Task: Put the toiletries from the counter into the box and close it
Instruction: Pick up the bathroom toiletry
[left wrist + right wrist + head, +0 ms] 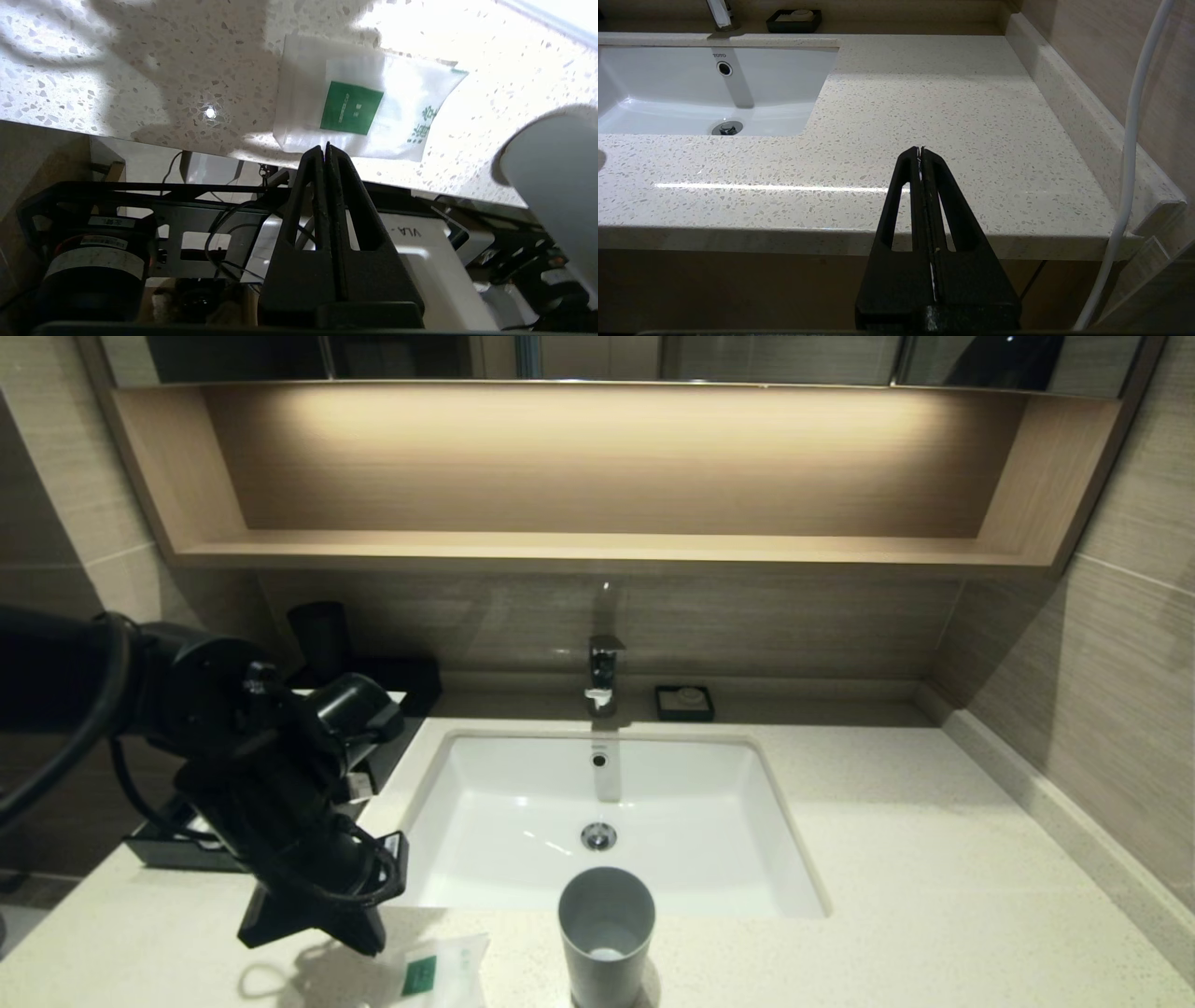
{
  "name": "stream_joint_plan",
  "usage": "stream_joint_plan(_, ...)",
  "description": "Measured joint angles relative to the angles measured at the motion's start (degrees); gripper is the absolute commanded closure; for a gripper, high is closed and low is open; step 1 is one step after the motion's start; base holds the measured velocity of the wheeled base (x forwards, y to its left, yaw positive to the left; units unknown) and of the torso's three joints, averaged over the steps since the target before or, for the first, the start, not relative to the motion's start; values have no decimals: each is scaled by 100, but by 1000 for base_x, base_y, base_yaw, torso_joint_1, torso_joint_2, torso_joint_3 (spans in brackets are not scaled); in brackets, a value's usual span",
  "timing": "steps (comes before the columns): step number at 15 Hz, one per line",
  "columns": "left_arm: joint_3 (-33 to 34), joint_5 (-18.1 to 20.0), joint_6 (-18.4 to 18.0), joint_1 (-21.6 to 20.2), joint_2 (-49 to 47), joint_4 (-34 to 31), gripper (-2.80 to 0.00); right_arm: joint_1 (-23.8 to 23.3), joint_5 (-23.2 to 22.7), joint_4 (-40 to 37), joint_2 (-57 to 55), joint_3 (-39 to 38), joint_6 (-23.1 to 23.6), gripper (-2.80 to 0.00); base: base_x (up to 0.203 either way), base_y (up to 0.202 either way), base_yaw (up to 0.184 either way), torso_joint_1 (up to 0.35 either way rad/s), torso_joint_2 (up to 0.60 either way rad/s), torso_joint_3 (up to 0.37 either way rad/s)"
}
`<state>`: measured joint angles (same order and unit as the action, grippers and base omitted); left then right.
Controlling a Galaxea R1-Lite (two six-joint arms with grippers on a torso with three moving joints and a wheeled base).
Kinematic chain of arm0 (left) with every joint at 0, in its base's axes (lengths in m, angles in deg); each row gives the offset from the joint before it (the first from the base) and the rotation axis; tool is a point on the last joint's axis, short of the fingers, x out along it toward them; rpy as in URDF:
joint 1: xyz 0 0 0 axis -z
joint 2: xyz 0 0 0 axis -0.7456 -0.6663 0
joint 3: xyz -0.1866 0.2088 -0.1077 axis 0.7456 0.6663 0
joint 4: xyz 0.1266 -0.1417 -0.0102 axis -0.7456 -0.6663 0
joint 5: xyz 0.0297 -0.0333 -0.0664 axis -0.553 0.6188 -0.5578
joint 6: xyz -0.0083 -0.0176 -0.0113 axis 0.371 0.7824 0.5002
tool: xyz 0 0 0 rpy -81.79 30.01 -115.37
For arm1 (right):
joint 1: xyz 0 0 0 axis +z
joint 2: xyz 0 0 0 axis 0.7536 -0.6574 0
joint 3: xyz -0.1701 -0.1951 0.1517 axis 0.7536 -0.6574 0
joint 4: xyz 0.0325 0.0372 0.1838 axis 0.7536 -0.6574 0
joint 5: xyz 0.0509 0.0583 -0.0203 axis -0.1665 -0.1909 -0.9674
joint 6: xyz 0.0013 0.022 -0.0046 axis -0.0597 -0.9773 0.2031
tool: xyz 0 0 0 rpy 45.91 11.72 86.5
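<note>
The pale cream speckled stone counter (934, 859) spans the scene, with a white rectangular sunken sink (523, 821) set in its middle. At the far left stands the low black rectangular box (177, 847), its front drawer pulled toward the near side, mostly hidden behind the left arm. A grey plastic cup (605, 933) stands upright at the near edge, in front of the sink. Just left of the cup lies a squarish translucent-white plastic packet with a green label (359, 109), flat on the counter. The left gripper (326, 149) hangs over the near edge beside the packet, fingers pressed together, holding nothing. The right gripper (920, 151) sits above the counter's near right edge, fingers likewise pressed together.
</note>
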<state>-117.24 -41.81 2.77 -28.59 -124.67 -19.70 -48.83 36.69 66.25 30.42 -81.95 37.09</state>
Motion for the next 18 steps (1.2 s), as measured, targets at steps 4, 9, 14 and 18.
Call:
stream_joint_plan(4, 135, 33, -759, -86, 60, -58, 0, 0, 2, 0, 0, 0, -2, 0, 0, 0, 0, 0, 0, 0)
stream_joint_plan(9, 279, 27, -2025, -141, 143, -28, 0, 0, 0, 0, 0, 0, -1, 0, 0, 0, 0, 0, 0, 0)
stream_joint_plan(14, 251, 41, -3578, -148, 351, 9, 0, 0, 2, 0, 0, 0, 2, 0, 0, 0, 0, 0, 0, 0)
stream_joint_plan(18, 542, 179, -5079, -431, 418, 132, 0, 0, 2, 0, 0, 0, 2, 0, 0, 0, 0, 0, 0, 0)
